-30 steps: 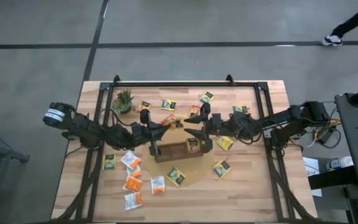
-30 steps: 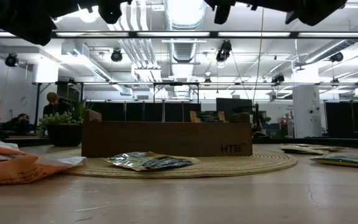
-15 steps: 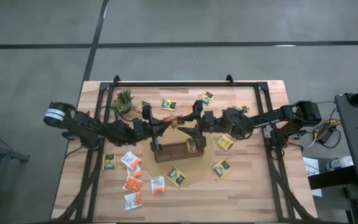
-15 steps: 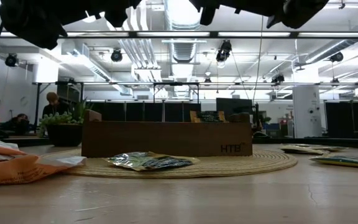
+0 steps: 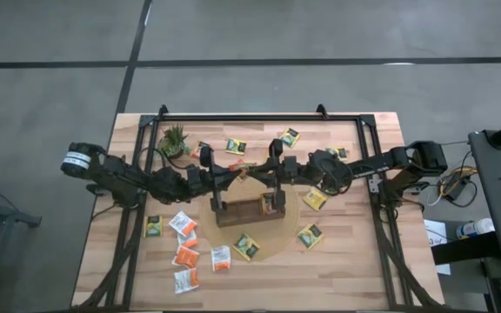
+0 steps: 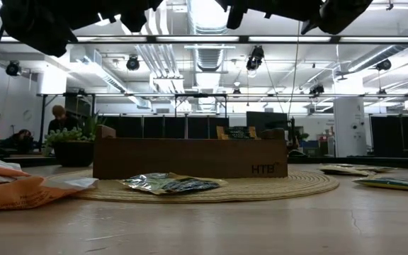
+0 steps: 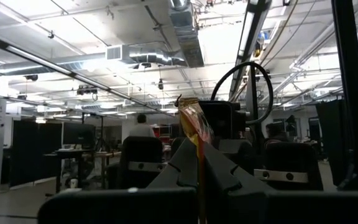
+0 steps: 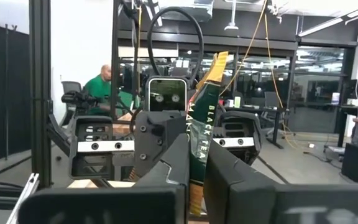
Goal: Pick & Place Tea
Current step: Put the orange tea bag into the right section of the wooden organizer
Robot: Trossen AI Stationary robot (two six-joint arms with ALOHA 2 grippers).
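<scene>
With the tea sachet pinched above the wooden tray by the left gripper and the right gripper together (both clamped on this one sachet), loosen the left only after checking the right hold, then lower straight into a free compartment.

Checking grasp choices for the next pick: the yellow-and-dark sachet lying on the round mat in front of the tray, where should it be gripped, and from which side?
Probably from straight above, pinching across the raised middle of the sachet. It lies flat on the mat and looks slightly puffed, with its edges too low for a sideways approach, and nothing stands close beside it.
</scene>
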